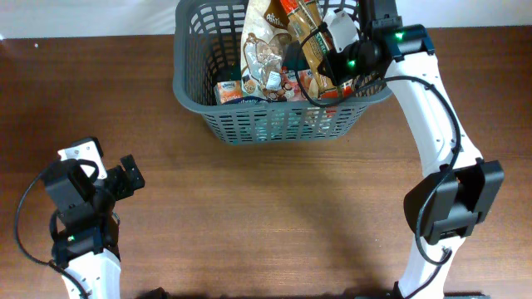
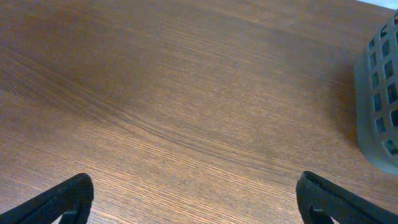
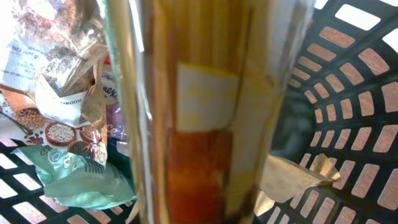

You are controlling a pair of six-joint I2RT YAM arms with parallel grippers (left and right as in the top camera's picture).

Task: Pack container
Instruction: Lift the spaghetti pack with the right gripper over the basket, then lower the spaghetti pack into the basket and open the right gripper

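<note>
Left gripper (image 1: 130, 176): stands over bare table (image 1: 249, 216) at the near left, well apart from the container. In the left wrist view its fingertips (image 2: 67, 198) sit at opposite edges of the frame, spread wide with only wood grain between them. Nothing obstructs it.

Container (image 1: 274, 120): a dark grey slotted basket at the far centre of the table, resting flat. One rounded corner of it shows at the right edge of the left wrist view.

Contents, left to right:
- A small orange packet (image 1: 229, 90) lies against the near wall.
- A clear bag of brown pieces (image 1: 259, 46) leans up the middle.
- A mint-green packet (image 3: 68, 180) lies low on the lattice floor beneath that bag.
- A long clear packet with orange-brown contents (image 1: 309, 37) stands tilted toward the right side.

Right gripper (image 1: 326, 51): reaches in over the basket's right rim, directly at the long packet. In the right wrist view that packet fills the centre and hides the fingers, so it cannot be told whether the claw is clamped or apart. A torn tan scrap (image 3: 292, 177) lies beside the packet, against the right wall.
</note>
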